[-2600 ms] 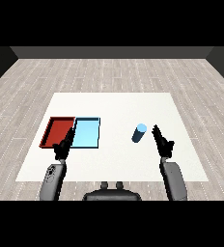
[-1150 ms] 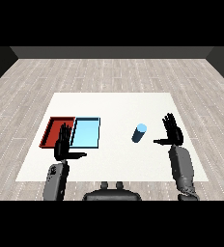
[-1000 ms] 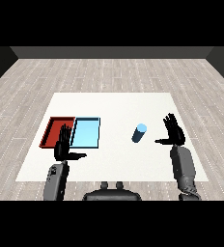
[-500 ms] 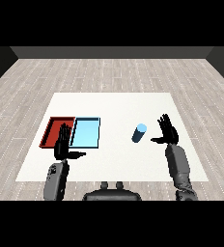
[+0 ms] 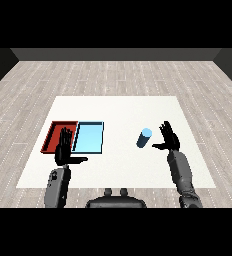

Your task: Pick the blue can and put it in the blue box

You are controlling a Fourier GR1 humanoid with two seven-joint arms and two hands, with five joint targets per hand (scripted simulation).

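The blue can (image 5: 144, 138) stands upright on the table (image 5: 118, 110), right of the light blue tray (image 5: 89, 137). The right hand (image 5: 169, 138), fingers released, waits just beside it. Risk: a sideways approach may topple it. The left hand (image 5: 64, 150) is likewise released.

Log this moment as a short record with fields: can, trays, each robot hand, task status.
can: blue can, upright on the white table, right of both trays, untouched
trays: red tray on the left, light blue tray beside it on its right; nothing in the light blue tray
right robot hand: right robot hand open, fingers straight, just right of the can, not touching
left robot hand: left robot hand open, over the near edge of the trays
task status: can not yet picked
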